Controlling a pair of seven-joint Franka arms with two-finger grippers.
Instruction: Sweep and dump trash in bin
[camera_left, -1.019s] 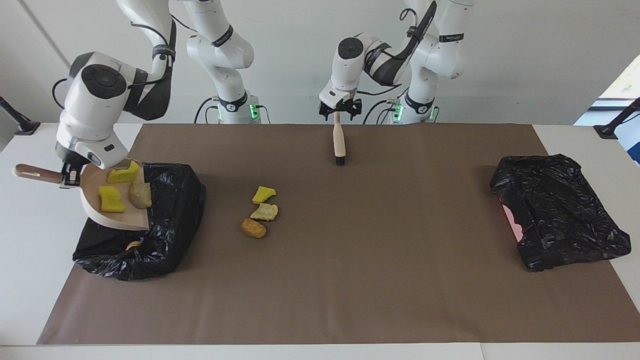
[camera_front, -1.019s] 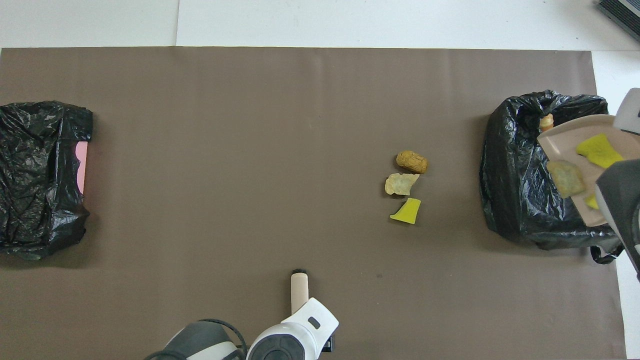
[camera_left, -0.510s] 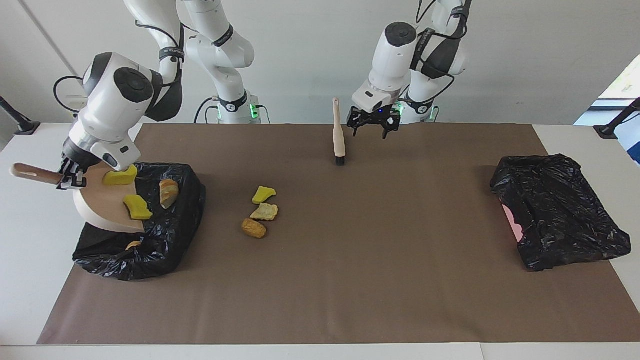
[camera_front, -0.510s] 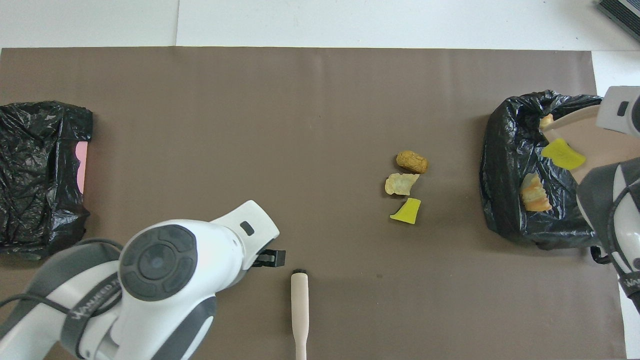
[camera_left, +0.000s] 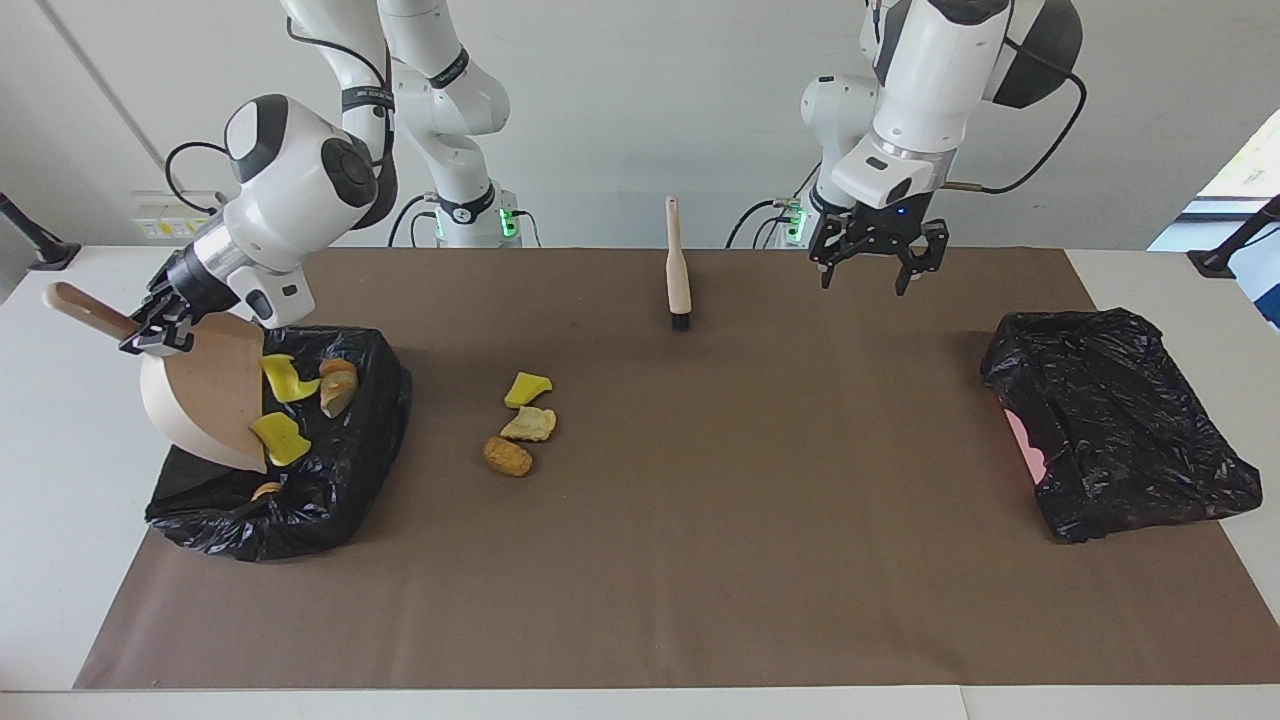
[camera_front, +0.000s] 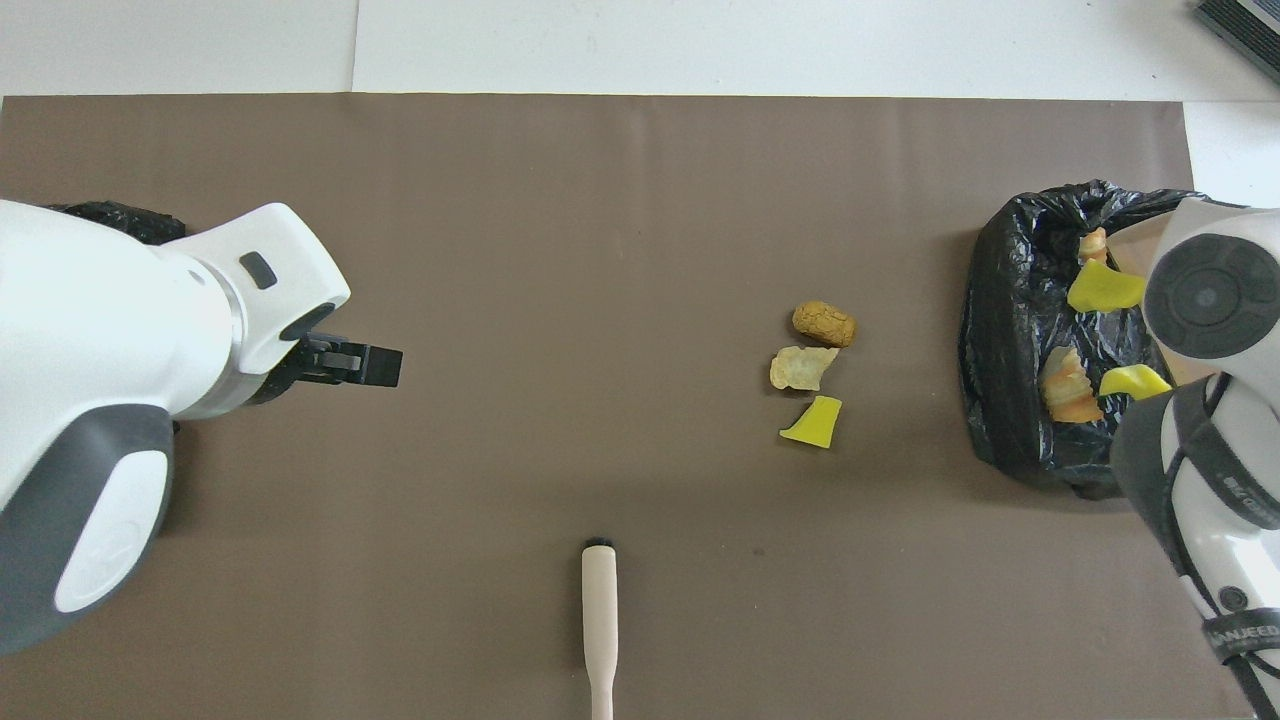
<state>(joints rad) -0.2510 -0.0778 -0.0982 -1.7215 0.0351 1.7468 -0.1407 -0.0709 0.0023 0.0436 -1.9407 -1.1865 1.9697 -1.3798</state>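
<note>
A white table (camera_left: 60, 560) is covered by a brown mat (camera_left: 700, 520). At the right arm's end, a pale dustpan (camera_left: 205, 395) is held by its handle in the closed right gripper (camera_left: 150, 330) and tilted steeply over a black-lined bin (camera_left: 330, 470). Two yellow chunks (camera_left: 282, 380) are seen at the pan's lip, and a bread lump (camera_left: 338, 385) lies in the bin. Three more scraps (camera_left: 522, 425) lie on the mat beside the bin, toward the middle. A brush (camera_left: 678, 270) lies near the robots' edge. The left gripper (camera_left: 878, 262) hangs over the mat with fingers spread, empty. A second black bag (camera_left: 1120, 420) is seen at the left arm's end.
</note>
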